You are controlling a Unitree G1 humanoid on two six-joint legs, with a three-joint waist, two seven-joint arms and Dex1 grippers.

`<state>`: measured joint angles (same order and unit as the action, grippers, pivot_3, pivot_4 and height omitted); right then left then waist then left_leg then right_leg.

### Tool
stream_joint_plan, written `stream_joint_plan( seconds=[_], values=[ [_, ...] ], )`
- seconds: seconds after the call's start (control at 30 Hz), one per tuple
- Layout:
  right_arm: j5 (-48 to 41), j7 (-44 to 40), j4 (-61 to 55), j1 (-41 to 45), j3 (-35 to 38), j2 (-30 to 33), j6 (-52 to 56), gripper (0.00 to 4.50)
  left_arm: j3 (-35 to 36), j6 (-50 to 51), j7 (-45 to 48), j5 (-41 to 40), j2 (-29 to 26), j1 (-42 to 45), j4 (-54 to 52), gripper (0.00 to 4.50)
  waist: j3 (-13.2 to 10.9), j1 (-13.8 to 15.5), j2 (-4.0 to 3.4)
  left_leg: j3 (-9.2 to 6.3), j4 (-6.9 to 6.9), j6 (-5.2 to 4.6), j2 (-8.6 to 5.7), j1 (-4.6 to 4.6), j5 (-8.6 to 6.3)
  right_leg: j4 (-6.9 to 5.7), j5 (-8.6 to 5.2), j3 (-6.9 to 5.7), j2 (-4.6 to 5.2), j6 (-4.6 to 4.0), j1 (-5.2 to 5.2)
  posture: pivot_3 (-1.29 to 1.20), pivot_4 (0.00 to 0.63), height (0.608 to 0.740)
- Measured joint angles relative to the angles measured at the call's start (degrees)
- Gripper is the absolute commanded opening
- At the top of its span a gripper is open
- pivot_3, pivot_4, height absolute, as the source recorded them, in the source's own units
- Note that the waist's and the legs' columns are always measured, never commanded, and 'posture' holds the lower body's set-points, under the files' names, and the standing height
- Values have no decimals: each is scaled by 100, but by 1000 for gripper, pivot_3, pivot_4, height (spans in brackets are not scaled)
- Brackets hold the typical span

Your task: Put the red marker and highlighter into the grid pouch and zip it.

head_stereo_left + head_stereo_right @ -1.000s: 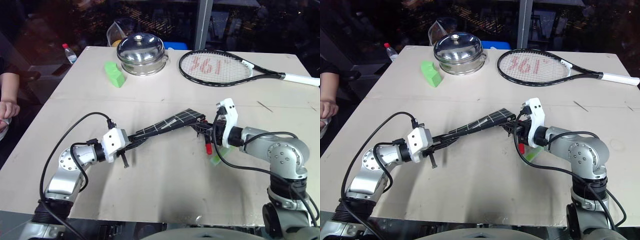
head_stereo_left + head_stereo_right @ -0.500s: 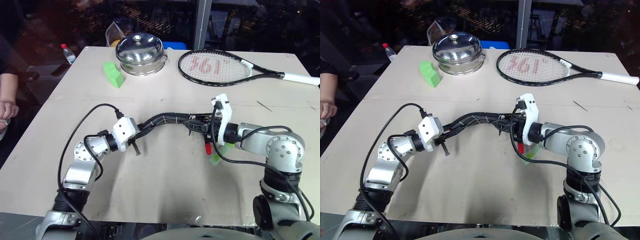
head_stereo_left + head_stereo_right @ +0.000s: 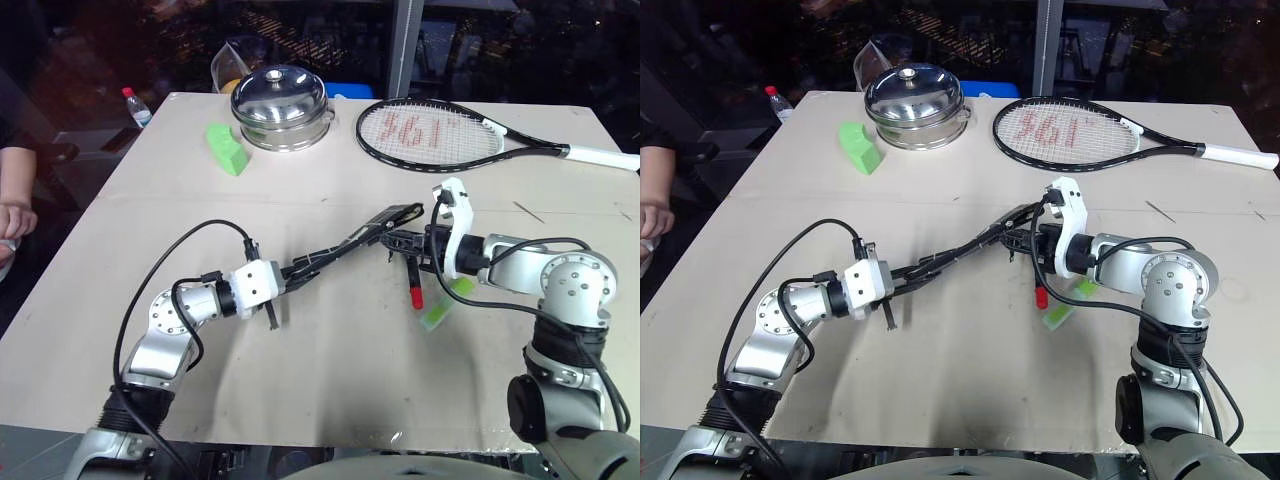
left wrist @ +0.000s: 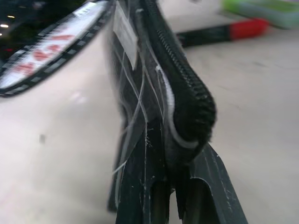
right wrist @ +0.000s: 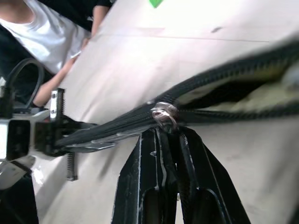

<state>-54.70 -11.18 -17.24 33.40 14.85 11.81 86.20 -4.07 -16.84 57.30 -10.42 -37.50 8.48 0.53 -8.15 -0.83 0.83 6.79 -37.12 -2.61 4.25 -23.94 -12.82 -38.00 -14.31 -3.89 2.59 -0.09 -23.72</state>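
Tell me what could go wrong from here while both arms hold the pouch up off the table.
1. The red marker and highlighter lie on the table, outside the grid pouch; zipping now would shut them out.
2. The right gripper pinches only the small zipper slider, so it could slip.
3. The left gripper holds just an end corner; hard pulling might tug it free.

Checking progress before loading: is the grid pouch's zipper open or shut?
Partly open: the grid pouch gapes on one side of its slider.
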Motion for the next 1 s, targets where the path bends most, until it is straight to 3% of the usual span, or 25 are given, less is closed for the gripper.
stream_joint_plan(
  seconds=[0.53,1.0],
  values=[
    [-503,-70,-571,-517,451,144,590,143,-285,1017,281,-275,139,110,-455,0,-5,3,-6,0,3,0,-1,-4,0,5,-2,1,-1,4,-2,0,150,740],
    [-2188,453,-686,-1158,754,784,560,143,-399,1021,343,-193,305,249,-439,0,-12,6,-9,-2,6,-1,-2,-5,0,10,-6,4,-1,11,-2,0,150,740]
  ],
)
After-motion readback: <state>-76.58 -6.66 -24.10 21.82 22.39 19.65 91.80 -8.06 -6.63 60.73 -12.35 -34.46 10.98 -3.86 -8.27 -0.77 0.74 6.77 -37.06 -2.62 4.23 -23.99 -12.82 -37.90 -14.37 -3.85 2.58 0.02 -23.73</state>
